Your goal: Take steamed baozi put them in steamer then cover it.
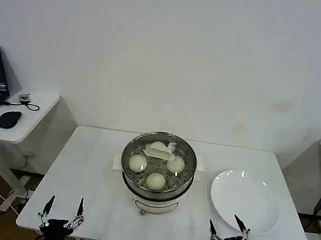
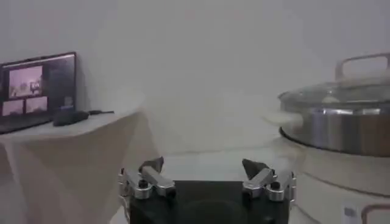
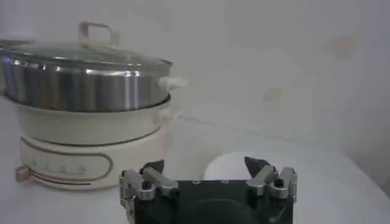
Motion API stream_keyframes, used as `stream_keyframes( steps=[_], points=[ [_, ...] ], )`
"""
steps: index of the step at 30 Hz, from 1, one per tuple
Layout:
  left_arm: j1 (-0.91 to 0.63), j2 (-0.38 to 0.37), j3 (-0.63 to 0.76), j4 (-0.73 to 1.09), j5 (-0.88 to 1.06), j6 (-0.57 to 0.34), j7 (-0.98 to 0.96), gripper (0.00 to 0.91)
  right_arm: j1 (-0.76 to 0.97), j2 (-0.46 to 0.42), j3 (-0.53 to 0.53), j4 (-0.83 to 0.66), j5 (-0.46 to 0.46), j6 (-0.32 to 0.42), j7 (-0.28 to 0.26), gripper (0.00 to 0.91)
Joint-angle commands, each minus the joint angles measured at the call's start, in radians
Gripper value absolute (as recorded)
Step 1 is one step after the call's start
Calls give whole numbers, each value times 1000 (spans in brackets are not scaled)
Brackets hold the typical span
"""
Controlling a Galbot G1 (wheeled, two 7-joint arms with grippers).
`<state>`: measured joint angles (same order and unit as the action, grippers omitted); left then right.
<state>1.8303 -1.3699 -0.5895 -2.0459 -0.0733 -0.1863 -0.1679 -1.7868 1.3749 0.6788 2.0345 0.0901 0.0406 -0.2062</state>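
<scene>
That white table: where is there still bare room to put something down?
Bare patches on the white table: the wide stretch on the robot's left of the round stainless-steel steamer, and the front strip between the open left gripper and open right gripper. The right side is crowded: the flat white plate fills it. A narrow gap separates steamer and plate.

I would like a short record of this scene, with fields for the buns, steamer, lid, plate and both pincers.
buns: three round ones seen through the lid, inside the steamer
steamer: steel pot at table centre
lid: glass lid on the steamer
plate: white, bare, to the steamer's right
left pincer: open, at near table edge
right pincer: open, near the plate
</scene>
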Motion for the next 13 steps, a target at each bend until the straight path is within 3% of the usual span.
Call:
stream_keyframes(
  steps=[1, 13],
  points=[
    [8, -3, -9, 17, -1, -11, 6, 907, -11, 1, -25, 18, -8, -27, 19, 907],
    [-41, 8, -23, 7, -10, 32, -2, 907, -13, 27, -71, 14, -32, 3, 71, 907]
  ],
)
